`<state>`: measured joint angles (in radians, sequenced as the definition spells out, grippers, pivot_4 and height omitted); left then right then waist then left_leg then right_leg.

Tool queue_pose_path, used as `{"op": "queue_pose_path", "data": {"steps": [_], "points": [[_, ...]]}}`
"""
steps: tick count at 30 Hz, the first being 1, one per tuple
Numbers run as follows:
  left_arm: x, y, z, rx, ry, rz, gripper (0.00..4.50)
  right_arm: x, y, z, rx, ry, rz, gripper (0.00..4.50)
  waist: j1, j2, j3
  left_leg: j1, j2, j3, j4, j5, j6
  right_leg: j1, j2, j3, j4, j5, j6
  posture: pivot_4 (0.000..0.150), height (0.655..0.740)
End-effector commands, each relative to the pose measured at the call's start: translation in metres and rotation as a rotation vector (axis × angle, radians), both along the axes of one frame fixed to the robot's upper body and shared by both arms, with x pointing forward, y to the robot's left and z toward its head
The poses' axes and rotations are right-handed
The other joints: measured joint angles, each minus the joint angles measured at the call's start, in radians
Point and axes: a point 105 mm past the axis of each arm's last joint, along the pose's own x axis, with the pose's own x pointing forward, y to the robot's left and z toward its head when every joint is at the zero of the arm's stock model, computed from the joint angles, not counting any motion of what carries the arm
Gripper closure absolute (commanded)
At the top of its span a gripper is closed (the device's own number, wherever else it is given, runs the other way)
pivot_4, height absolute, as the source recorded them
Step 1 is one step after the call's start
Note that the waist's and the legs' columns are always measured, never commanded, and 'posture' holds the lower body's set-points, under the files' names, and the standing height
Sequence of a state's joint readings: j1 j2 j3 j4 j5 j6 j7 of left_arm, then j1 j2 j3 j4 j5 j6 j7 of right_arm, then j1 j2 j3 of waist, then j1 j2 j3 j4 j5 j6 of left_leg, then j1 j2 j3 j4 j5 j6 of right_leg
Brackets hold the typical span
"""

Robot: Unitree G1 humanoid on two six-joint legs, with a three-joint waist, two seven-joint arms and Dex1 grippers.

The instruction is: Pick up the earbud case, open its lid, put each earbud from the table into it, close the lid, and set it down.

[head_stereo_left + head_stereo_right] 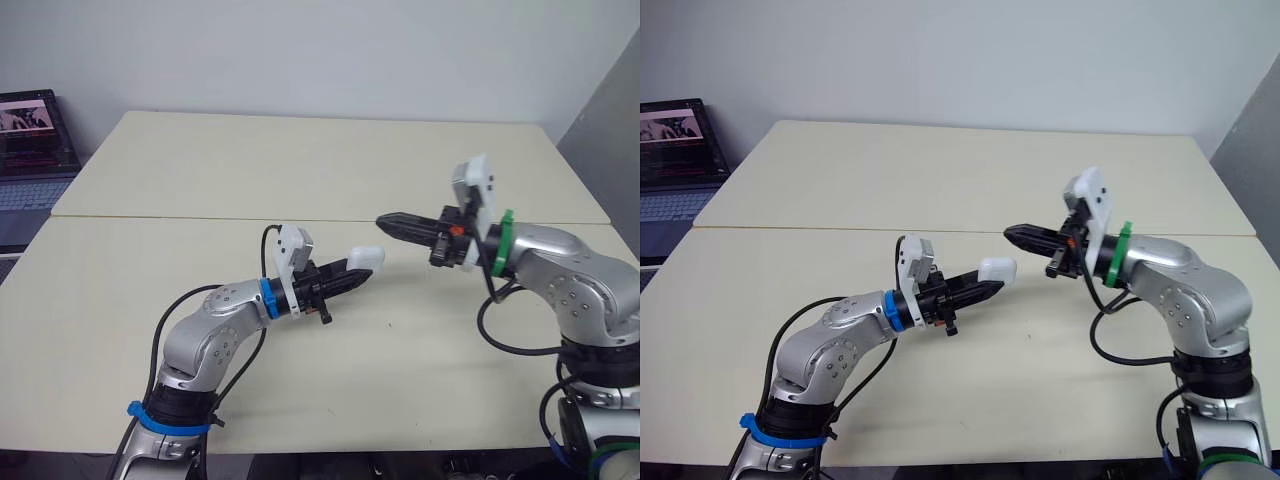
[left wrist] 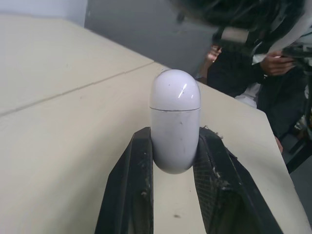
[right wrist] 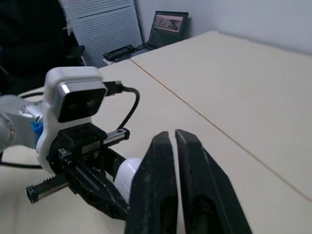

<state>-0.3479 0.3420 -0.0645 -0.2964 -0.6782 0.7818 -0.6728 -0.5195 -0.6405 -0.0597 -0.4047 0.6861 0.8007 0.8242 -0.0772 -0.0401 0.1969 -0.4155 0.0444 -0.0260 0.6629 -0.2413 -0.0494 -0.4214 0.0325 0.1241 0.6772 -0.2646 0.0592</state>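
Cream table [image 1: 300, 165] of two joined tops; open laptop [image 1: 35, 145] beside its far left corner.

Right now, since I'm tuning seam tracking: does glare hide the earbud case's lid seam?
Left wrist view: one small bright streak on the lid of the earbud case, above the seam, which reads clearly. Left eye view: case evenly lit, no glare, seam too small to tell.

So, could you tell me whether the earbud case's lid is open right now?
No, the earbud case is held closed in the left end effector, lid seam shut.
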Motion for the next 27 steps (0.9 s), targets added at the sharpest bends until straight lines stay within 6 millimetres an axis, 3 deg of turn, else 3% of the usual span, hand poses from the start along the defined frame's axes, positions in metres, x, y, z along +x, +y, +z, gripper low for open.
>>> {"op": "queue_pose_path", "data": {"steps": [1,5,10,13,17,22,26,27], "points": [[0.002,0.003,-0.007,-0.003,0.172,0.101,3.77,-0.022,-0.009,-0.015,-0.094,-0.082,0.083,2.97,0.004,0.000,0.000,0.000,0.000,0.000,0.000,0.000,0.000,0.000,0.000,0.000,0.000,0.000,0.000,0.150,0.7400],[0.008,0.008,-0.030,-0.024,0.433,0.239,3.77,-0.029,-0.026,-0.058,-0.234,-0.065,0.090,1.44,0.011,0.000,0.000,0.001,0.000,0.001,0.001,0.000,0.000,0.000,0.000,0.001,0.000,0.000,0.000,0.150,0.7400],[0.004,0.019,-0.057,0.061,0.579,0.340,3.77,-0.022,-0.026,-0.063,-0.211,-0.087,0.035,0.06,0.009,0.000,0.000,0.006,-0.001,0.001,0.002,0.001,-0.001,0.003,0.001,0.003,0.003,0.001,0.000,0.150,0.7400],[0.002,0.026,-0.061,0.065,0.625,0.378,3.77,-0.017,-0.026,-0.060,-0.188,-0.097,0.004,0.06,0.008,0.000,0.000,0.013,-0.001,0.001,0.001,0.001,-0.001,0.009,0.001,0.003,0.003,0.000,-0.001,0.150,0.7400],[0.000,0.048,-0.063,0.115,0.623,0.461,2.48,-0.010,-0.029,-0.058,-0.177,-0.104,-0.018,0.00,0.000,0.000,0.000,0.016,0.000,0.002,0.000,0.001,-0.001,0.013,0.001,0.003,0.001,0.000,-0.001,0.150,0.7400],[-0.019,0.077,-0.062,0.191,0.586,0.508,1.10,-0.004,-0.034,-0.060,-0.178,-0.095,-0.010,0.00,-0.013,0.000,0.000,0.018,0.000,0.002,-0.001,0.001,-0.001,0.013,0.002,0.003,0.001,0.000,-0.001,0.150,0.7400],[-0.021,0.113,-0.055,0.297,0.468,0.580,0.02,-0.002,-0.036,-0.062,-0.192,-0.100,0.004,0.00,-0.015,0.000,0.000,0.020,0.000,0.002,-0.002,0.001,-0.001,0.015,0.002,0.003,0.002,-0.001,-0.002,0.150,0.7400],[-0.019,0.125,-0.050,0.333,0.409,0.607,0.02,-0.001,-0.037,-0.063,-0.201,-0.102,0.009,0.00,-0.021,0.000,0.000,0.021,0.000,0.002,-0.002,0.001,-0.001,0.015,0.002,0.004,0.002,-0.001,-0.002,0.150,0.7400]]}}
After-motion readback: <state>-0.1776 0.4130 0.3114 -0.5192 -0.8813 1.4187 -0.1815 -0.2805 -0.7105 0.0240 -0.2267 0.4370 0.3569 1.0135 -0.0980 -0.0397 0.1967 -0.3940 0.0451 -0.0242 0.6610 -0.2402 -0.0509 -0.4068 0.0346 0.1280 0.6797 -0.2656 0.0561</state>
